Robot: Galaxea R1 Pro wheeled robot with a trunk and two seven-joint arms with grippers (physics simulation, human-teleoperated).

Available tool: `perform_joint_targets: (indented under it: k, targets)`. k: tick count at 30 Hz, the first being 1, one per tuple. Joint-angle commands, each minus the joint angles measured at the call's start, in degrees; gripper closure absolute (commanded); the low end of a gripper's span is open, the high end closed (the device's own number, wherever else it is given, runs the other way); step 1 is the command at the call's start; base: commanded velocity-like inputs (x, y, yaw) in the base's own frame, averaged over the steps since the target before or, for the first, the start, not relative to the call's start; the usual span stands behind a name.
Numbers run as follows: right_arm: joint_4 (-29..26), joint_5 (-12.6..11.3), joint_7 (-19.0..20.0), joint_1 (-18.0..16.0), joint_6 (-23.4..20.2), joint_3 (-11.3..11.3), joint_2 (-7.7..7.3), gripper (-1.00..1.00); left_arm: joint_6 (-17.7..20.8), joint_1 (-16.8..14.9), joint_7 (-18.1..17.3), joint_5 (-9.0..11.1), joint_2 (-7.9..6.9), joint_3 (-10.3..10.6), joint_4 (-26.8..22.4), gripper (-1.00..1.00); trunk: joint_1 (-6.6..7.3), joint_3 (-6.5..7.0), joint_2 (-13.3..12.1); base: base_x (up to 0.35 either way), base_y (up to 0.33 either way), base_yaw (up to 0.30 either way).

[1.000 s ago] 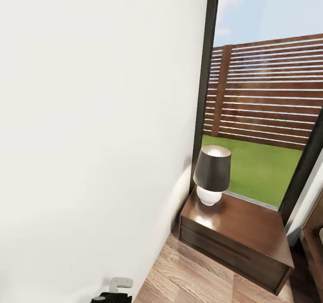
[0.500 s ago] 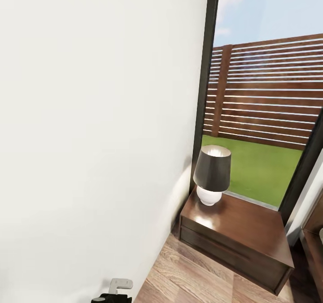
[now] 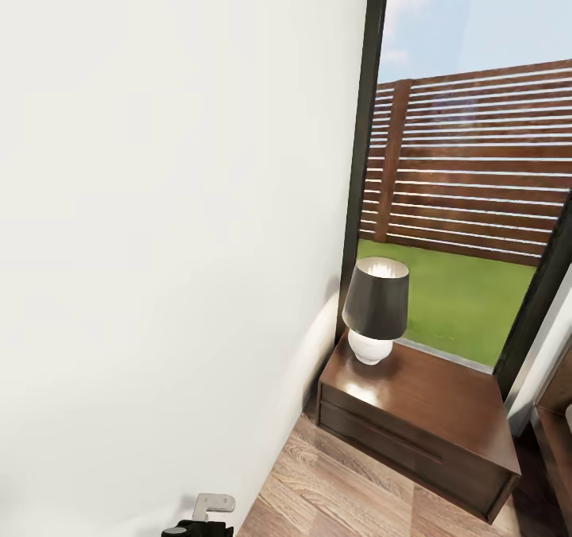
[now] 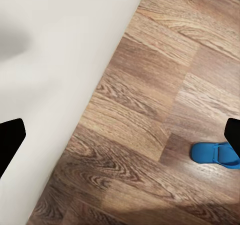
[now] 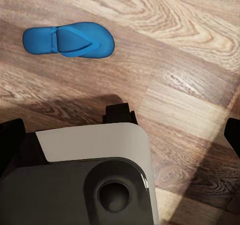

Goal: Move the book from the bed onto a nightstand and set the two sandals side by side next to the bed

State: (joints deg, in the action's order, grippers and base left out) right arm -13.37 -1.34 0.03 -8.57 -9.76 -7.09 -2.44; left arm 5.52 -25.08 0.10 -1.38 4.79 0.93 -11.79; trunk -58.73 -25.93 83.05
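Nothing has moved since half a second ago: head view matches, and compared with a second ago only the small grey-and-black robot part [image 3: 208,515] at the bottom edge sits slightly lower. Head view: plain matte white wall [image 3: 175,243] takes up the left side, with a dark-framed window [image 3: 469,164] beside it showing a brown slatted wooden fence, green lawn and blue sky. Nightstand [image 3: 429,410] stands in the corner under the window, glossy dark brown wood, boxy, one drawer front with a long groove; on its top, near the wall, a lamp [image 3: 376,308] with black tapered shade and round white base. Floor [image 3: 334,489] is wood-grain laminate planks, mid brown. Left wrist view: same plank floor meeting the white wall, and one blue sandal [image 4: 214,154] lying flat on the floor, partly cut off by the dark tip of the left end effector [image 4: 120,137]; its two black fingertips sit at opposite edges of the picture, spread wide, holding nothing. Right wrist view: the same blue sandal [image 5: 68,40] flat on the floor, sole down, slim foot shape, smooth rubbery look with a Y strap, well apart from the robot's white-and-dark-grey base [image 5: 95,175]. Right end effector [image 5: 120,145] likewise spread wide with dark tips at both edges, empty. No writing readable anywhere.
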Motion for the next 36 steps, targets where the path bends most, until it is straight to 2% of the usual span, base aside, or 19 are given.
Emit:
perform_joint_targets:
  k: [1,12,20,21,24,25,28,30,36]
  targets:
    - [-0.12,-0.14,0.0,-0.01,-0.32,-0.22,0.02,-1.0,0.34,0.0,0.01,-0.15,0.0,0.09,-0.13,-1.0,0.0,-0.06,0.03,0.0,0.0,0.0]
    - [-0.92,1.5,-0.43,-0.69,-0.33,-0.15,-0.38,-1.0,3.17,1.16,-0.38,0.03,0.13,1.44,-3.27,-1.0,0.0,-0.06,0.03,0.0,0.0,0.0]
    - [-1.13,2.02,-0.72,-0.86,-0.35,-0.12,-0.44,-1.0,5.73,1.12,-0.54,0.08,0.73,4.0,-5.84,-1.0,0.0,-0.06,0.03,0.0,0.0,0.0]
    - [-1.13,2.02,-0.72,-0.86,-0.35,-0.12,-0.44,-1.0,21.64,1.12,-0.54,0.08,0.73,9.04,-29.16,-1.0,0.0,-0.06,0.03,0.0,0.0,0.0]
    - [-1.15,2.11,-0.8,-0.91,-0.35,-0.07,-0.48,-1.0,24.5,1.07,-0.78,0.23,1.55,13.68,-34.31,-1.0,0.0,-0.06,0.03,0.0,0.0,0.0]
    - [-1.15,2.11,-0.8,-0.91,-0.35,-0.07,-0.48,-1.0,24.5,1.07,-0.78,0.23,1.55,13.68,-34.31,-1.0,0.0,-0.06,0.03,0.0,0.0,0.0]
    - [-1.18,2.17,-0.86,-0.95,-0.35,-0.05,-0.53,-1.0,25.98,0.63,-1.15,0.32,2.63,16.62,-37.22,-1.0,0.0,-0.06,0.03,0.0,0.0,0.0]
    - [-1.19,2.18,-0.92,-0.98,-0.35,-0.05,-0.55,-1.0,26.29,0.2,-1.22,0.32,2.9,17.24,-37.8,-1.0,0.0,-0.06,0.03,0.0,0.0,0.0]
    - [-1.19,2.21,-2.33,-1.12,-0.35,-0.03,-0.88,-1.0,27.15,-3.73,-1.38,0.44,3.75,19.07,-39.39,-1.0,0.0,-0.06,0.03,0.0,0.0,0.0]
